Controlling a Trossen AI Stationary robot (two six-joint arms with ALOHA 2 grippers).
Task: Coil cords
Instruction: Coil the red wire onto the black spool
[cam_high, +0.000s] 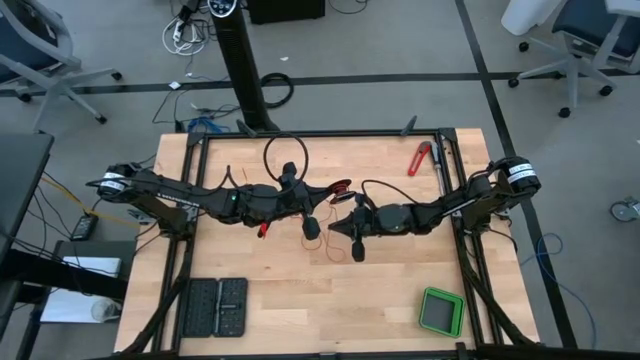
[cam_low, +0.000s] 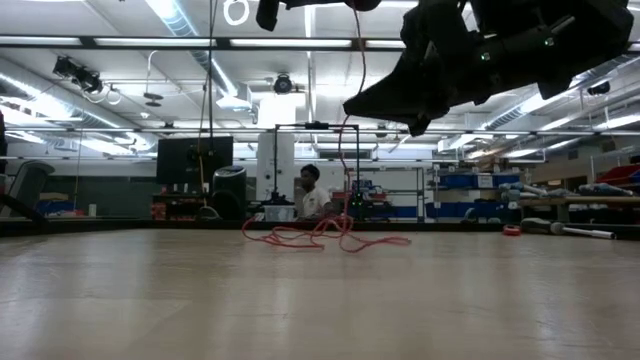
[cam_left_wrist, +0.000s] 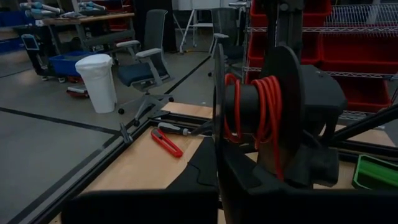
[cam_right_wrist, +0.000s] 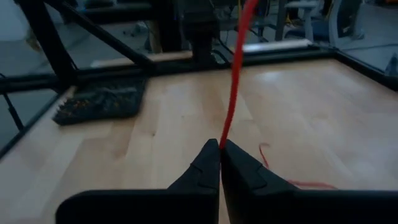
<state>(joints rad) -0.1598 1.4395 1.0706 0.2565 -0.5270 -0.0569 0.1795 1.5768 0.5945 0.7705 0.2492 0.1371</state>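
Note:
A thin red wire is partly wound on a dark spool (cam_left_wrist: 261, 115), which stands right in front of my left gripper (cam_high: 318, 196) above the table's middle; the spool also shows in the high view (cam_high: 341, 188). The rest of the wire lies in loose loops on the table (cam_low: 320, 236), with a strand rising from them (cam_low: 346, 150). My right gripper (cam_right_wrist: 221, 148), just right of the spool (cam_high: 338, 226), is shut on the wire above the table. My left gripper is shut on the spool, which sits lifted clear with its discs (cam_left_wrist: 287, 118) upright. The spool itself and the gripper body hide where the fingers meet it. My right gripper pinches a single strand of the red wire (cam_right_wrist: 225, 134) at its fingertips. The strand runs in a slack, gentle curve away from the tips toward the spool.
A black cable loop (cam_high: 285, 155) lies at the far middle, a red-handled tool (cam_high: 420, 158) at the far right, a green box (cam_high: 441, 311) at the near right and a flat black tray (cam_high: 215, 308) at the near left. A person sits in the room behind (cam_low: 312, 192).

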